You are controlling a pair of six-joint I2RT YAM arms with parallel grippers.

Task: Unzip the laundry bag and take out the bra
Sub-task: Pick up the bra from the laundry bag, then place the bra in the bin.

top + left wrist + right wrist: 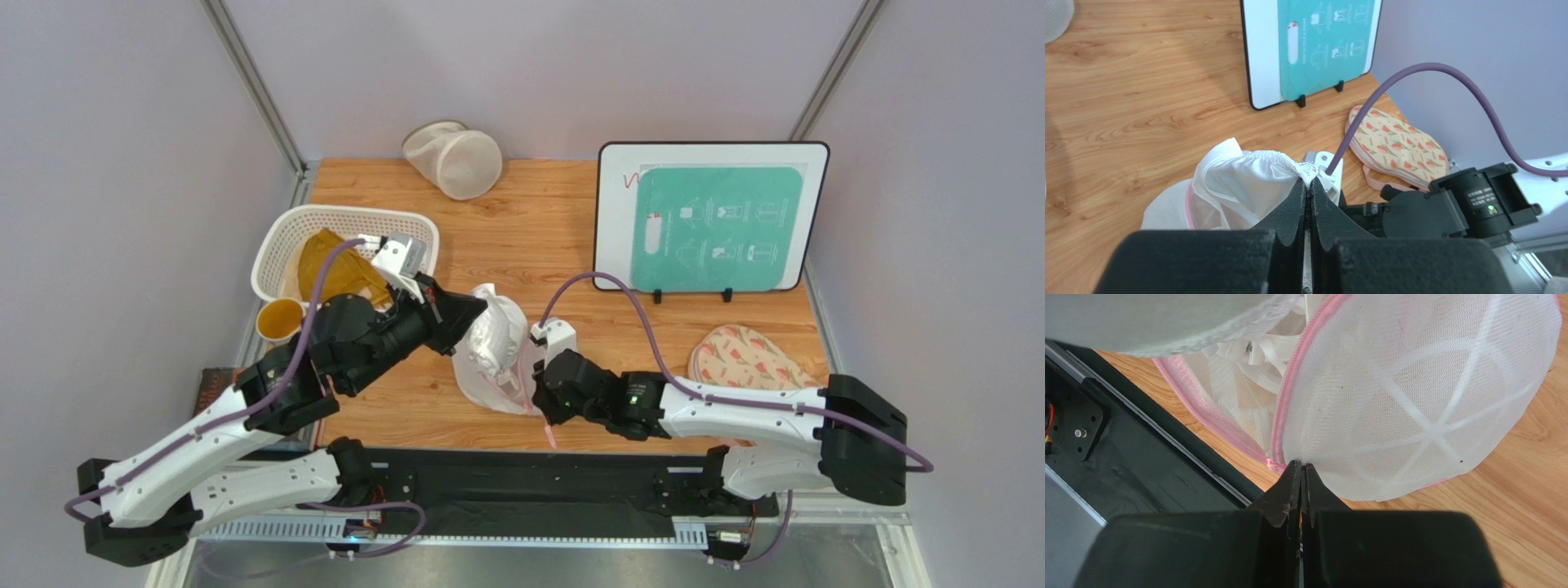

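The laundry bag [493,390] lies unzipped near the table's front edge, a white mesh dome with pink zipper trim [1425,398]. White fabric of the bra [491,328] sticks up out of its opening. My left gripper [478,309] is shut on the bra's lacy edge [1247,180], well above the bag [1165,211]. My right gripper [537,368] is shut on the bag's pink zipper rim at the opening's lower corner [1301,467]. Through the gap, white straps of the bra [1250,352] show inside the bag.
A white basket [350,214] holding a mustard-yellow garment [331,270] stands at the left, with a yellow cup [280,319] beside it. A cream cylindrical mesh bag [456,159] lies at the back. An instruction board [711,218] and a pink patterned cloth [748,359] are on the right.
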